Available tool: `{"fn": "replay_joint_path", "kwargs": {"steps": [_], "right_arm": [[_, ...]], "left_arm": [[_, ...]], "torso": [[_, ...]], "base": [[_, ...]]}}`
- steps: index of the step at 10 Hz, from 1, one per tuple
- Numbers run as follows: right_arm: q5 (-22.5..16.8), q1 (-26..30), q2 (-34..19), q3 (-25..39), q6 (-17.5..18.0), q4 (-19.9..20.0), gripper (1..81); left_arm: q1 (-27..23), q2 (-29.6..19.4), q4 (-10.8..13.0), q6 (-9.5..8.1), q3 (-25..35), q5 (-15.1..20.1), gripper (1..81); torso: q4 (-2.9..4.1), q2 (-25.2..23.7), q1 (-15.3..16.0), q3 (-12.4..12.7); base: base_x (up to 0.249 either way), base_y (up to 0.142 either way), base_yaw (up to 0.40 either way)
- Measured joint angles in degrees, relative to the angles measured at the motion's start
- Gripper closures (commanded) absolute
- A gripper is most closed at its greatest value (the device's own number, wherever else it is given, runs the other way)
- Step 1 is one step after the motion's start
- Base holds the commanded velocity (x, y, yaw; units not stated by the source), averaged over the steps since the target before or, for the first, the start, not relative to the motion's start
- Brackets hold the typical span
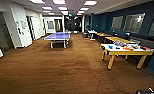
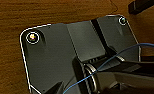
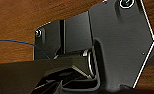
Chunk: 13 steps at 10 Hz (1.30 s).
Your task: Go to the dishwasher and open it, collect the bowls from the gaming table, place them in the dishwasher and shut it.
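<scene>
The gaming table [image 1: 123, 51] lies ahead to the right, long axis across the view, nearer the right arm; grippers' opening unclear.

Brown wood-grain floor [image 1: 55, 70] running from the near edge toward 12 o'clock. At 3 o'clock, gaming table [image 1: 123, 52]: white top, yellowish edge and splayed legs, standing on the floor. On the top, a blue bowl [image 1: 110, 46] near the 9 o'clock end; beside it, toward 3 o'clock, a clutter of small items [image 1: 129, 46], too blurred to name; a red-orange item [image 1: 144, 48] at the far 3 o'clock end. At 11 o'clock, blue ping-pong table [image 1: 58, 36] on the floor, well apart. Further yellowish tables [image 1: 116, 39] in a row behind the gaming table, toward 1 o'clock.
</scene>
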Motion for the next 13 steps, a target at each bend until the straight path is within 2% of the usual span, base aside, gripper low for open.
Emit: {"fn": "replay_joint_path", "kwargs": {"steps": [13], "right_arm": [[0.0,0.3,0.2,-0.3,0.0,0.0,1.0]], "left_arm": [[0.1,0.2,0.1,0.01,0.0,0.0,1.0]], "torso": [[0.00,0.0,0.0,0.0]], "base": [[0.200,0.000,0.000]]}}
